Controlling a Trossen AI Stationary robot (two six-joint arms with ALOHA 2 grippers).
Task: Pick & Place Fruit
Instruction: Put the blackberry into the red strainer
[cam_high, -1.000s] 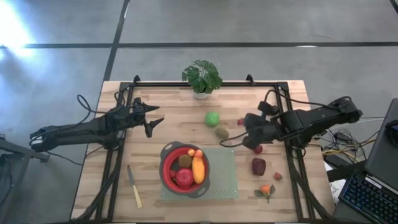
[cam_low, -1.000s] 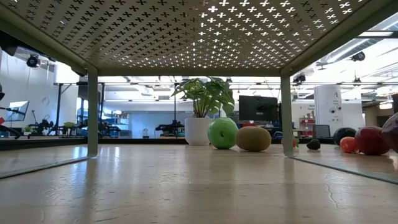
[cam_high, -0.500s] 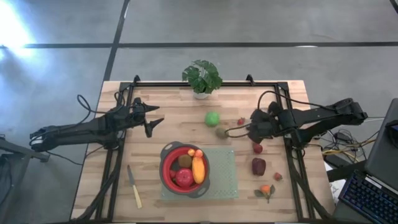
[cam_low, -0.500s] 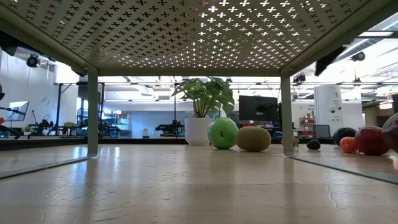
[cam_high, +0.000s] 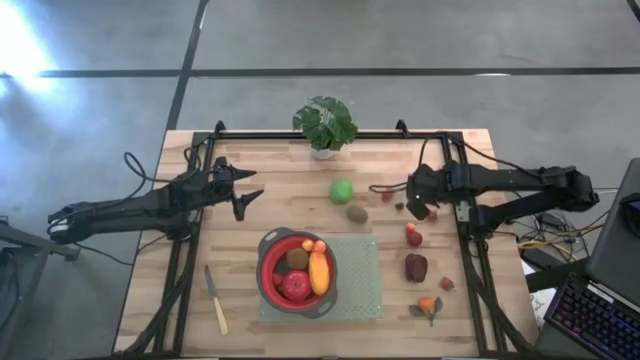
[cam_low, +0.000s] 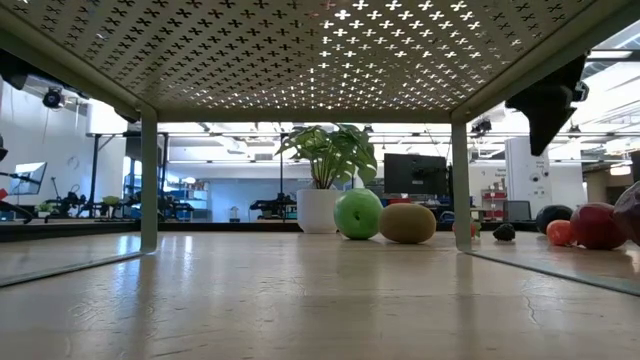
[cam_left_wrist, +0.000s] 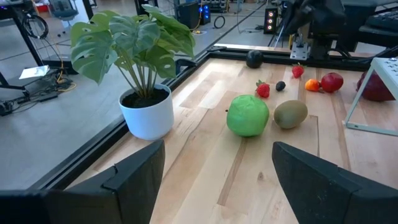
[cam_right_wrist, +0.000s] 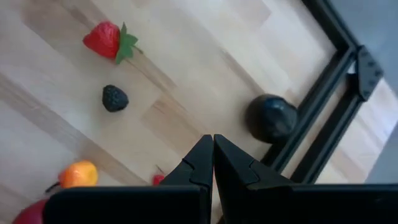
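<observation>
your left gripper (cam_high: 248, 197) hovering over the tabletop (cam_high: 260, 175) with fingers apart, red bowl (cam_high: 270, 283) of fruit on the mat, green ball (cam_high: 342, 190) and kiwi (cam_high: 357, 213) mid-table, your right gripper (cam_high: 412, 200) beside the strawberry (cam_high: 387, 196), fingers together, empty

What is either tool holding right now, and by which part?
Nothing is held. The right tool is shut empty above the table; the left tool hangs open and empty.

Leafy potted plant (cam_high: 325, 124) at the table's far edge, pale-handled knife (cam_high: 215, 299) beside the green mat (cam_high: 361, 283)
</observation>
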